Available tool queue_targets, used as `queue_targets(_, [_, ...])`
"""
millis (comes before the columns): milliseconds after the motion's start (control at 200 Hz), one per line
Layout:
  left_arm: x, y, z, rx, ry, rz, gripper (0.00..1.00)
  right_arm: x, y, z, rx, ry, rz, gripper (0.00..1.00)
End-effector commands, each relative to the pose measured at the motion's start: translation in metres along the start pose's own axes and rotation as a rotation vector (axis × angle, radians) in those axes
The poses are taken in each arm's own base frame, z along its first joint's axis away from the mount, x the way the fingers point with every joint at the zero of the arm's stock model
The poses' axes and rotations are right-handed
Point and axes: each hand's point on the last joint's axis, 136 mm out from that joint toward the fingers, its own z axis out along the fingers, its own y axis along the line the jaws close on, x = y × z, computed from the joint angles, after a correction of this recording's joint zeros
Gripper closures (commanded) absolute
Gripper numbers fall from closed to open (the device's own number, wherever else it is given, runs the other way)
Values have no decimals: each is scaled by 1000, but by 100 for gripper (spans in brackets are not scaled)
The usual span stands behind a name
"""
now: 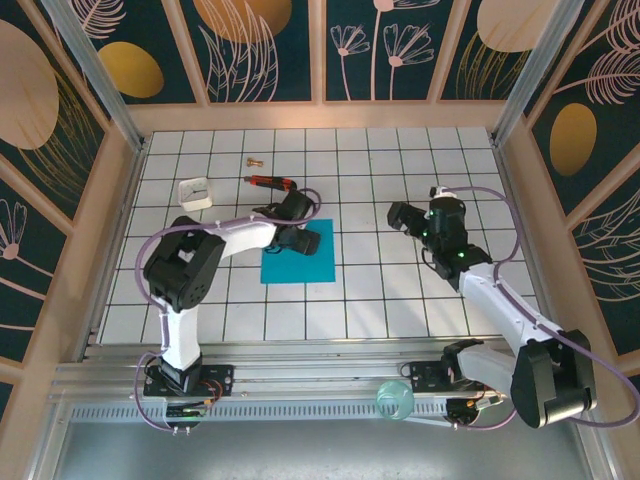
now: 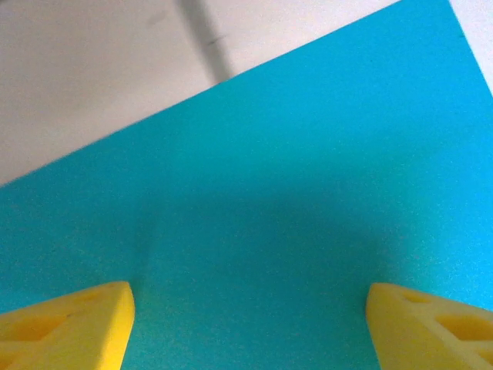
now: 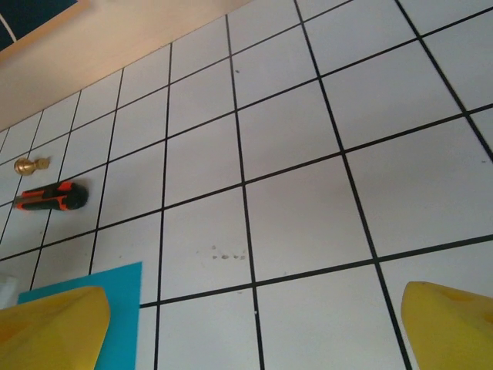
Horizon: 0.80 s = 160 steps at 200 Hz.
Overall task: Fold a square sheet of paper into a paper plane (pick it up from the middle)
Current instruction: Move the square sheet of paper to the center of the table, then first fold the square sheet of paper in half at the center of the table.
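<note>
Paper [image 1: 300,265] partly under left end effector [image 1: 303,240].

Robotics lab cell: gridded white bench [image 1: 390,300] boxed in by leaf-patterned panels [image 1: 265,45], two arms [image 1: 180,270] bolted to an aluminium rail [image 1: 300,375].

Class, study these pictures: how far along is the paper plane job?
Done: nothing folded; the sheet lies flat, with no crease visible. In hand: the left gripper hovers open close above the sheet, not gripping it. The right gripper is open over bare tiles. To do: the pickup from the middle and every fold.
</note>
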Motion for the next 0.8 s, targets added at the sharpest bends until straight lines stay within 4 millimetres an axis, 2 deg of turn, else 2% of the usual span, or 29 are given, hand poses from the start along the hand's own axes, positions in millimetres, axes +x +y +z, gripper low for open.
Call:
queue_targets(0, [-3, -28, 2, 62, 55, 261, 17, 9, -3, -3, -3, 38, -17, 2])
queue_targets(60, [-29, -32, -7, 61, -4, 260, 15, 11, -4, -3, 1, 47, -17, 2])
queue_targets(130, [-61, -32, -28, 45, -93, 180, 12, 13, -5, -4, 5, 54, -13, 2])
queue_targets(200, [-72, -24, -44, 11, -124, -13, 7, 15, -7, -5, 8, 59, -11, 2])
queue_targets(295, [-44, -19, -49, 6, -51, -277, 7, 16, -8, -7, 13, 58, -5, 2])
queue_targets(395, [-21, -21, -59, 4, -56, -399, 1, 14, -7, -5, 8, 50, -9, 2])
queue_targets(480, [-8, -17, -61, -22, -31, -436, 1, 8, -3, 0, 3, 48, -23, 2])
queue_targets(620, [15, -22, -42, -45, 81, -428, 1, -2, 2, 2, -10, 21, -39, 2])
queue_targets(796, [20, -27, -27, -60, 141, -409, 1, -5, 7, 1, -48, 11, -35, 2])
